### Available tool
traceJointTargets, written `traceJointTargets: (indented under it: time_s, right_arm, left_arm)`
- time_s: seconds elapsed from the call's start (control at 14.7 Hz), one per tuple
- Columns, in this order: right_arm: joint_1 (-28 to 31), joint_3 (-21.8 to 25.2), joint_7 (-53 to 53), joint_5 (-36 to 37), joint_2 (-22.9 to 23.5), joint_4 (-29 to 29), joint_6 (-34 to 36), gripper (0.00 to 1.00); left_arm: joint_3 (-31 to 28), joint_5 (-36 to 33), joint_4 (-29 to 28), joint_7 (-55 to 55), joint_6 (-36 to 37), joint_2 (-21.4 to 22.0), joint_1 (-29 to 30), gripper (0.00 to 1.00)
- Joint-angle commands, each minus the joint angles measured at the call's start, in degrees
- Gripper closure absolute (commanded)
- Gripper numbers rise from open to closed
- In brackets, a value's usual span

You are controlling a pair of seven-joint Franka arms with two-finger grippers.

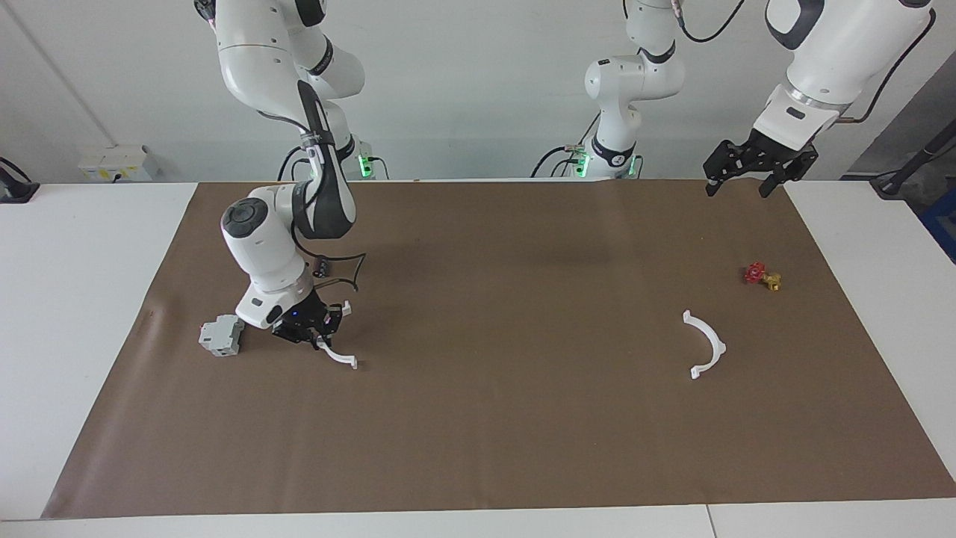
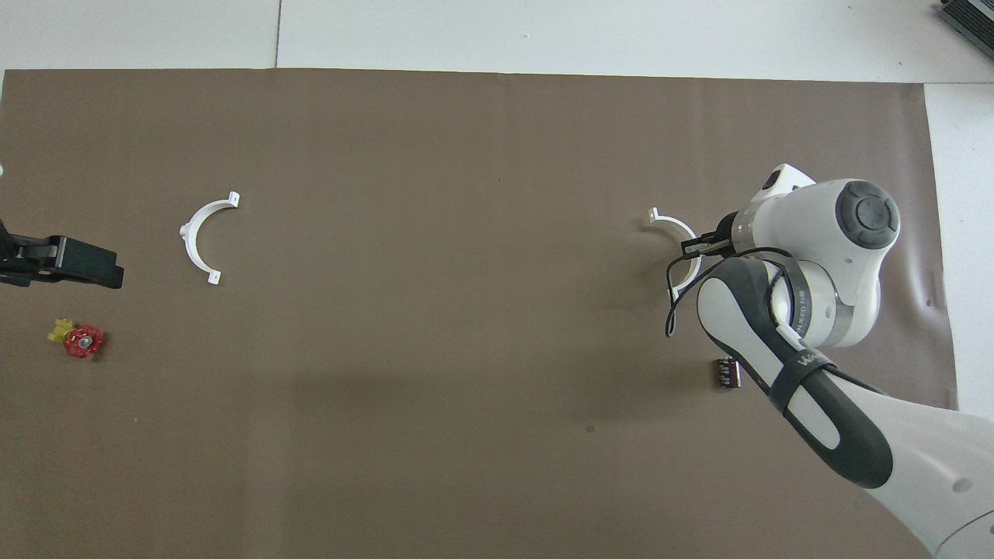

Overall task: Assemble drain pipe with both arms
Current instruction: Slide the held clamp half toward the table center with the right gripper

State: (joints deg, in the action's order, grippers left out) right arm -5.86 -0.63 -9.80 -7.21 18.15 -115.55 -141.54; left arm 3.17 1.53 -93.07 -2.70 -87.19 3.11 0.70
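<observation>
The drain pipe lies in two white half-rings. One half-ring hangs tilted from my right gripper, which is shut on it just above the brown mat beside the grey block; its free end points toward the table's middle. The other half-ring lies flat on the mat toward the left arm's end. There my left gripper waits open and empty in the air, over the mat near that half-ring.
A grey boxy block sits on the mat right beside the right gripper. A small red-and-gold valve piece lies near the loose half-ring. A small dark part rests under the right arm.
</observation>
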Motion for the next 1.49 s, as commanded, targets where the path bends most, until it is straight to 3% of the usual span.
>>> traceJointTargets:
  time_s: [0.0, 0.54, 0.88, 1.42]
  right_arm:
    - [-1.9, -1.8, 7.7, -1.4, -0.3, 0.3, 0.5, 1.00]
    - [-12.1, -2.3, 25.2, 0.0, 1.6, 1.4, -3.3, 1.00]
    - [-13.8, -2.3, 26.5, 4.3, 6.4, 5.8, -5.8, 1.00]
    - [-15.6, -2.3, 34.7, 9.0, 7.4, 6.9, -5.3, 1.00]
  left_arm:
    - [0.3, 0.5, -2.1, 0.0, -1.0, 1.8, 0.8, 0.00]
    - [0.3, 0.5, -2.1, 0.0, -1.0, 1.8, 0.8, 0.00]
    - [0.3, 0.5, -2.1, 0.0, -1.0, 1.8, 0.8, 0.00]
    - [0.3, 0.5, -2.1, 0.0, -1.0, 1.8, 0.8, 0.00]
